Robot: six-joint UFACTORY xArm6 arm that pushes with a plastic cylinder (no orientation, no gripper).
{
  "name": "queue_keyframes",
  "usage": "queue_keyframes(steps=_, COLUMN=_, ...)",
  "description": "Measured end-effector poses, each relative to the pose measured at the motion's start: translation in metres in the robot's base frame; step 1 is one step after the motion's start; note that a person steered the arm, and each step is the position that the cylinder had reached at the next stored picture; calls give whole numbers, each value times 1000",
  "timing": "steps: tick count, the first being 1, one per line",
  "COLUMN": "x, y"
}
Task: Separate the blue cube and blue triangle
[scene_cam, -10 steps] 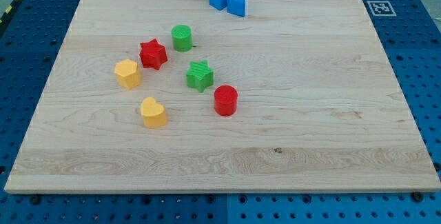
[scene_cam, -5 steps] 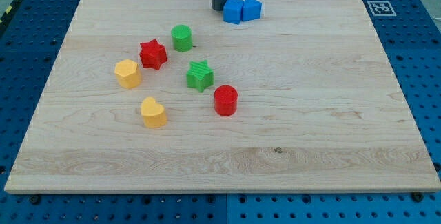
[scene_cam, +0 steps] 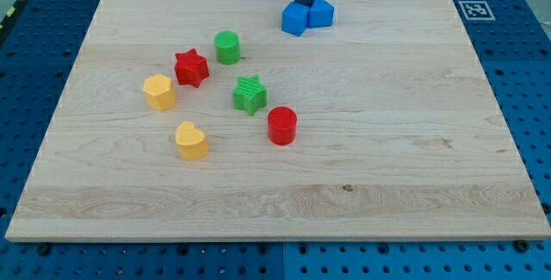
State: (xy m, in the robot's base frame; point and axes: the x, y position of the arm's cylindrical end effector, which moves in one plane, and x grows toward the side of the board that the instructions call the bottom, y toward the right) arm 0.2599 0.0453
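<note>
The blue cube [scene_cam: 295, 20] sits near the top middle of the wooden board [scene_cam: 413, 125]. The blue triangle [scene_cam: 321, 12] lies touching it on its right, slightly higher in the view. My tip [scene_cam: 305, 4] stands just above the two blocks, at the seam between them, against their upper edges. The rod rises out of the view's top.
A green cylinder [scene_cam: 227, 47], a red star [scene_cam: 191, 67], an orange block [scene_cam: 159, 91], a green star [scene_cam: 250, 95], a red cylinder [scene_cam: 281, 126] and a yellow heart-like block [scene_cam: 191, 140] lie left of centre. A marker tag [scene_cam: 474, 9] sits at the top right corner.
My tip has moved right along the board's top, from left of the blue cube to above the pair. The blue blocks have shifted right and turned a little, still touching.
</note>
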Motion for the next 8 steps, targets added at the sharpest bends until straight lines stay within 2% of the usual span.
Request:
queue_keyframes(steps=3, x=38, y=-25)
queue_keyframes(steps=5, x=38, y=-76)
queue_keyframes(steps=7, x=42, y=-86)
queue_keyframes(steps=8, x=68, y=-81)
